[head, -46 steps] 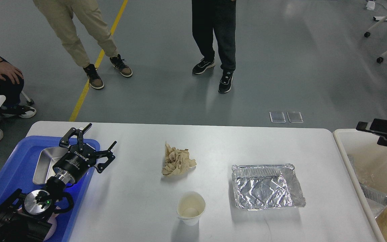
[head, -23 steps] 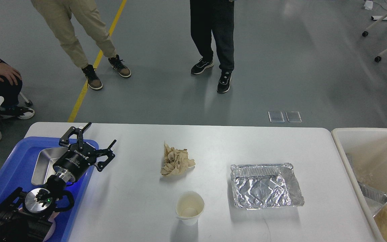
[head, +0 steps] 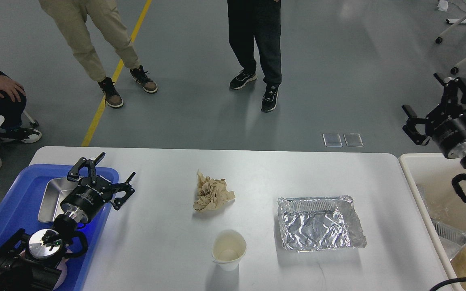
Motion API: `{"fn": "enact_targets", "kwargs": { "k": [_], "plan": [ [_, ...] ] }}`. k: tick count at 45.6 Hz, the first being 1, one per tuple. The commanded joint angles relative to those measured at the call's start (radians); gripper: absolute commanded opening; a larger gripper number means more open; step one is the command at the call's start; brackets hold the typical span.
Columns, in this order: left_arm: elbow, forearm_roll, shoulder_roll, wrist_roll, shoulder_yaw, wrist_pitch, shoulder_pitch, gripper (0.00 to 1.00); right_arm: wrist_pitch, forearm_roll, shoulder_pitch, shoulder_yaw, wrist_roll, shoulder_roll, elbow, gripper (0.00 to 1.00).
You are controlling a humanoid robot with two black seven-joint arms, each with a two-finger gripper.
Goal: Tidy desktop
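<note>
At the far left a blue tray [head: 14, 202] sits on the corner of the desktop [head: 168, 242], with a shiny metal dish [head: 53, 198] lying in it. The left gripper [head: 104, 174] hangs over the tray's right edge, its two fingers spread wide and empty, pointing up and away toward the far side.

The desktop fills the lower half of the view, white with rounded corners, its long axis running left to right across the room and its far long edge facing the people standing on the grey floor.

Near its middle lies a crumpled brown paper wad [head: 212, 195]; nearer the front, well apart from it, a paper cup [head: 228, 249] stands upright and open. Right of those is a crinkled foil tray [head: 320, 223], its longer side parallel to the desktop's.

Past the right end stands a cream bin [head: 419, 182]. Above it the right gripper [head: 429, 99] is raised, fingers apart, gripping nothing.
</note>
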Motion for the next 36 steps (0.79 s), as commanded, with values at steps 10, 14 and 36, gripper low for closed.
{"fn": "enact_targets", "kwargs": {
  "k": [10, 14, 36],
  "plan": [
    [0.000, 0.000, 0.003, 0.000, -0.027, 0.020, -0.006, 0.97, 0.003, 0.348, 0.022, 0.009, 0.001, 0.129, -0.002, 1.00],
    [0.000, 0.000, 0.003, 0.000, -0.039, 0.021, -0.002, 0.97, -0.003, 0.348, 0.022, 0.008, 0.002, 0.146, 0.004, 1.00],
    [0.000, 0.000, -0.009, -0.032, -0.068, 0.024, 0.003, 0.97, -0.059, 0.387, 0.019, 0.000, 0.001, 0.151, -0.003, 1.00]
  ]
}}
